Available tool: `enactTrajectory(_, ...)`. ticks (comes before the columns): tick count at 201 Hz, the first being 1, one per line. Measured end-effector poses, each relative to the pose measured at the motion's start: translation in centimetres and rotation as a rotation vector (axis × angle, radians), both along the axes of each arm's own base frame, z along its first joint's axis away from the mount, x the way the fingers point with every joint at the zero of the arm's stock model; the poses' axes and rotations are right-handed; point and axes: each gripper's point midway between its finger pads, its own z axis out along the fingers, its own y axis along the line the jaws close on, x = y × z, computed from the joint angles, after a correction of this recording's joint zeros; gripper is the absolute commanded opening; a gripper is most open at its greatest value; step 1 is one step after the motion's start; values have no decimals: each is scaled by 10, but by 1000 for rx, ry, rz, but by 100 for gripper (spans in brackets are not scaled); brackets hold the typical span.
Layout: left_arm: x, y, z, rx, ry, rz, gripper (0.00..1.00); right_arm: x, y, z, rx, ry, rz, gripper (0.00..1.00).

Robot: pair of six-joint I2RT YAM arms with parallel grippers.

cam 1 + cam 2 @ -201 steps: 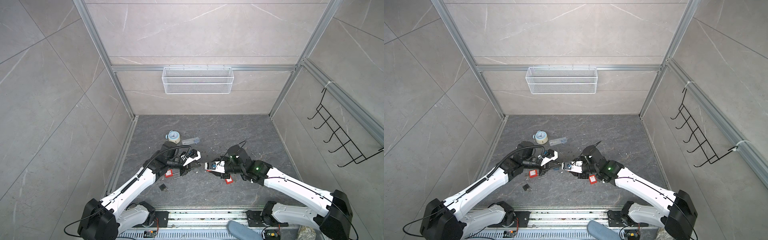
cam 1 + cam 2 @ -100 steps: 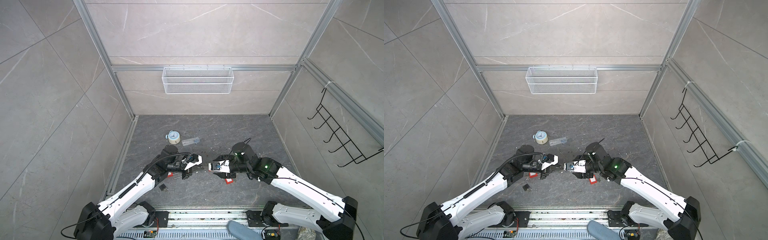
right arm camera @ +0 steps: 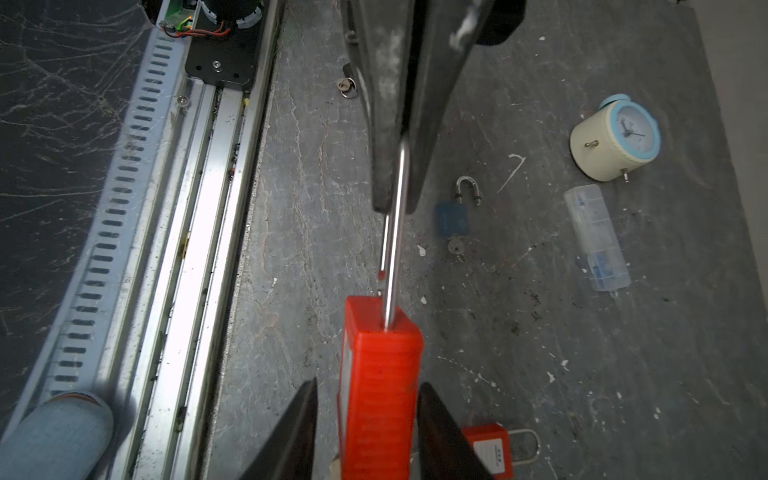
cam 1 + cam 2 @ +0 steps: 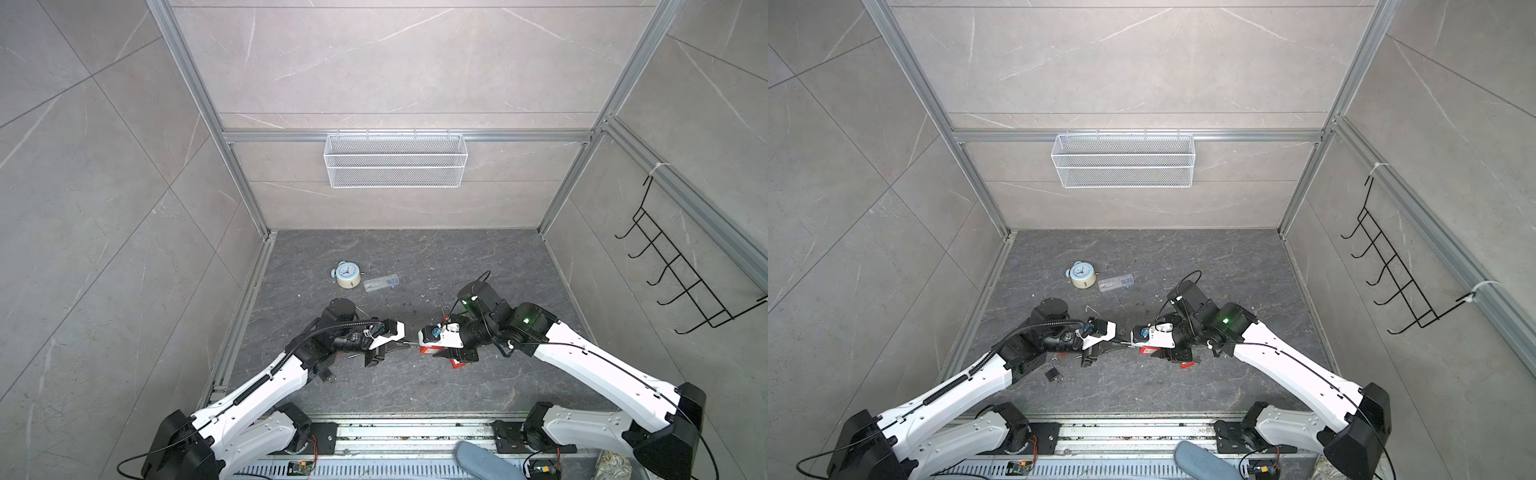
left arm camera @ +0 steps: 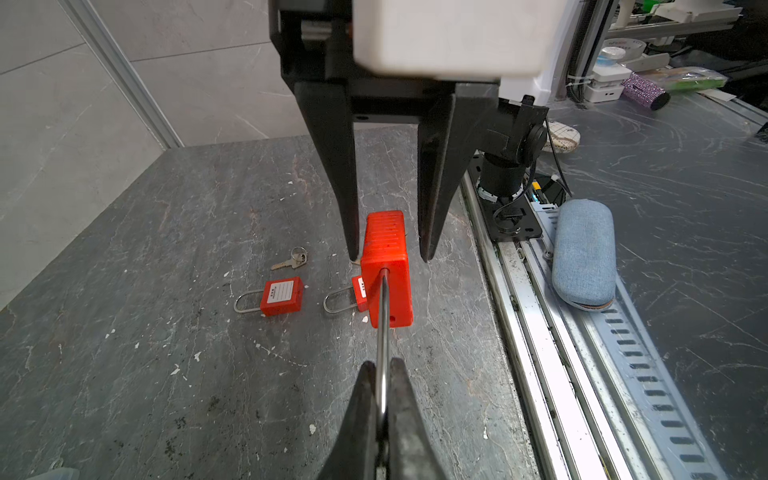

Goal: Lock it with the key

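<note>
Your left end effector (image 5: 382,365) is pinched tight on the steel shackle (image 5: 383,316) of a red padlock (image 5: 386,266). That grip alone carries the lock clear of the worktop (image 5: 166,374). Holding it by the shackle leaves the plastic body free on every face, which is presumably why your right end effector (image 3: 365,383) meets it from the opposite side. Its fingers straddle the body at a narrow spread, and both wrist views show a gap on at least one side. It brackets the body and does not clamp it.

The shackle is sprung. Its short leg (image 3: 382,253) hangs outside the body, and its socket shows as an empty hole in the body's top face, so the lock is not yet closed. The right fingers look placed to grip the body and press it toward the left hand until that leg seats. Close them squarely, because the body can probably swivel on the one leg that is in.

A loose key (image 5: 291,259) on a ring lies on the worktop near a spare red padlock (image 5: 281,296), apart from both hands. You cannot tell whether a key sits in the held lock, because its keyway end is hidden. A blue padlock (image 3: 451,218) lies farther off, uninvolved.
</note>
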Motion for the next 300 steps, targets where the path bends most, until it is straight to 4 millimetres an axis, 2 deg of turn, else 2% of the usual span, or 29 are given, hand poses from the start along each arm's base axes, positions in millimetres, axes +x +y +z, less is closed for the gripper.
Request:
enactTrajectory(33,-6,-3,0,-7,-6,-23,0,-4,0,-2,-2,37,8,22)
enactTrajectory(99,-10,-11,-1,-16,15,-38,0,-4,-4,-1,-9,54,-5,15)
enactTrajectory(186,-4,-30,-14,-20,64,-51,0,2,-5,-11,21,30,-32,17)
enactTrajectory(237,5,-40,-35,-34,102,-44,0,7,-11,-27,-31,85,-78,20)
enactTrajectory(251,7,-42,-35,-42,100,-42,0,9,-13,-28,-38,82,-87,21)
enactTrajectory(274,10,-43,-33,-54,92,-29,0,14,-15,-27,-30,77,-100,33)
enactTrajectory(285,13,-44,-28,-70,79,-19,0,16,-6,-18,22,56,-69,44)
enactTrajectory(300,17,-45,-23,-88,64,-5,0,18,-1,-5,71,28,-46,52)
